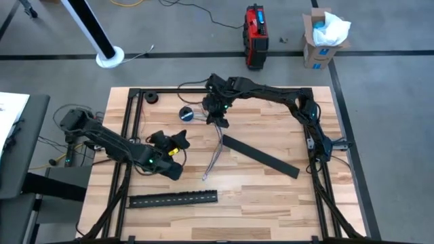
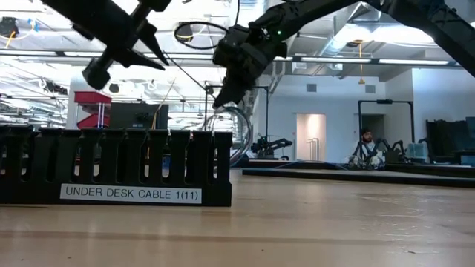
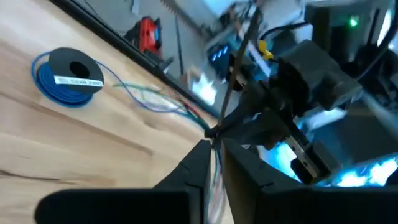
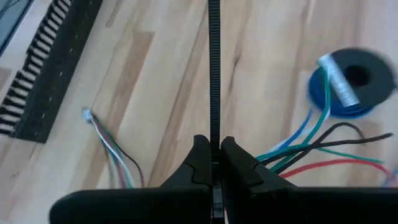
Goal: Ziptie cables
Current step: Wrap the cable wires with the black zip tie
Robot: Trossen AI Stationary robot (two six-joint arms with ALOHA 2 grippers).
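Observation:
The cables [image 1: 213, 156] are thin grey, white and dark wires lying slack on the wooden table. One bluish-tipped end [image 4: 87, 114] points toward the near edge. Their coloured strands [image 4: 311, 149] fan out beside the blue roll. My right gripper [image 4: 214, 149] hovers over their far end [image 1: 220, 126], shut on a black ribbed zip tie [image 4: 214, 74]. My left gripper [image 1: 178, 141] hangs left of the cables and touches nothing. In its wrist view its fingers [image 3: 199, 165] stand close together, with only a slit between them. My right gripper pinches the zip tie's strap [image 4: 214, 134] between its two fingertips. The strap runs straight on from the tips, in line with the fingers. The fingers slant down from the table's far right [image 2: 226, 89]. The tie is held above the table.
A blue-and-black roll [image 1: 186, 114] lies just left of the right gripper. One plain black strip [image 1: 261, 154] lies slantwise right of the cables. A slotted one, labelled UNDER DESK CABLE [image 2: 130, 194], lies near the front edge. A black frame [image 1: 129, 135] borders the table.

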